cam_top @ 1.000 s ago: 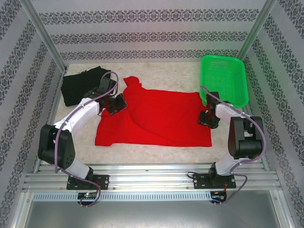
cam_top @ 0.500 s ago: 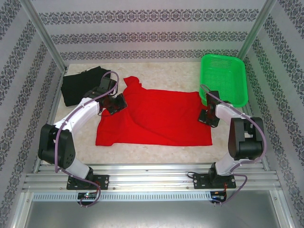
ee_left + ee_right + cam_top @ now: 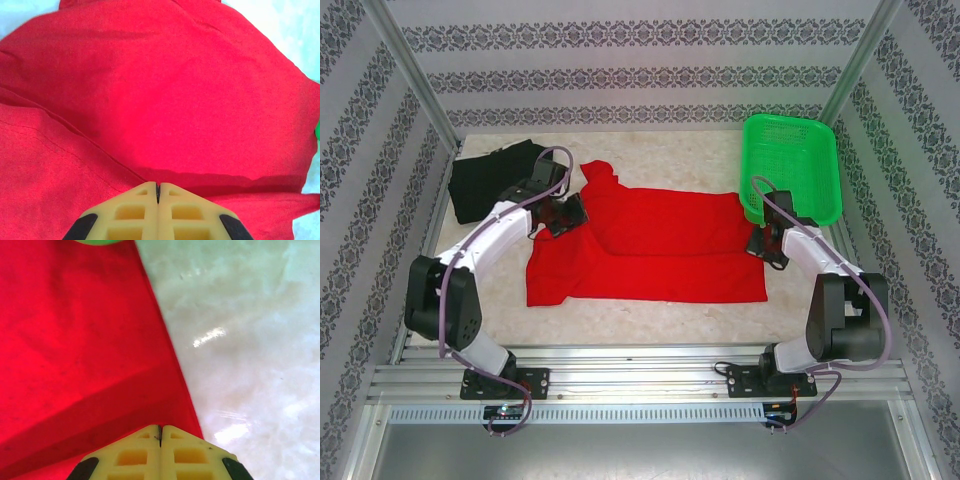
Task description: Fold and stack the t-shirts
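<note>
Left pincer [image 3: 564, 216]: you have it closed on the red t-shirt [image 3: 660, 250] at its left side, centre-left of the top view. In your left wrist view the yellow fingers [image 3: 135, 217] meet, with a cloth fold running in under the tips.
Right pincer [image 3: 766, 246]: you have it closed too, pinching the same shirt's right edge. In your right wrist view bare table [image 3: 250, 340] lies right of that edge.
Red t-shirt: spread across the middle of the table, plain side up, 1 long crease along it.
Black t-shirt [image 3: 485, 182]: folded flat in the upper left, beside your left arm.
Green basket [image 3: 792, 170]: upper right, just beyond the right pincer.
</note>
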